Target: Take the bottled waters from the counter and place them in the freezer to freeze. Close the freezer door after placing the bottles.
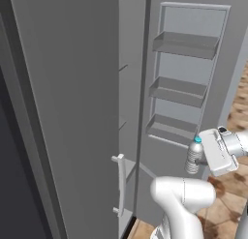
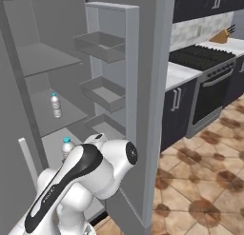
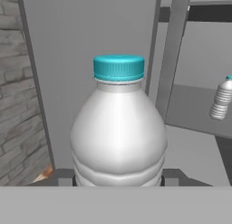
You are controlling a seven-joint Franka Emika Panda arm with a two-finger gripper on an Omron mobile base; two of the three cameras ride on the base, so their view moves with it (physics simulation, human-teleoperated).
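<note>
Holding a water bottle (image 3: 118, 132) upright, teal cap on top, with the gripper (image 1: 209, 158) pinched on its ribbed body so the fingers clamp the sides and leave the cap and base free for setting down flat. Carried just outside the freezer (image 2: 45, 63), level with its lower shelves and close beside the open freezer door (image 1: 191, 83), probably so that a short forward reach puts it on a shelf without tipping. Already standing upright on a middle freezer shelf: the other bottle (image 2: 56, 105), set toward the front, which leaves the rest of that shelf and the shelf below free for the one in hand. Swung wide open, the freezer door shows its three inner bins and stays out of the arm's path, though near enough to the hand that a sideways drift could brush it. Judged from this, roughly halfway through: one bottle stored, one in the grip and not yet placed, door not yet closed. Next step likely a level push inward, then release once the base rests on grey shelf.
</note>
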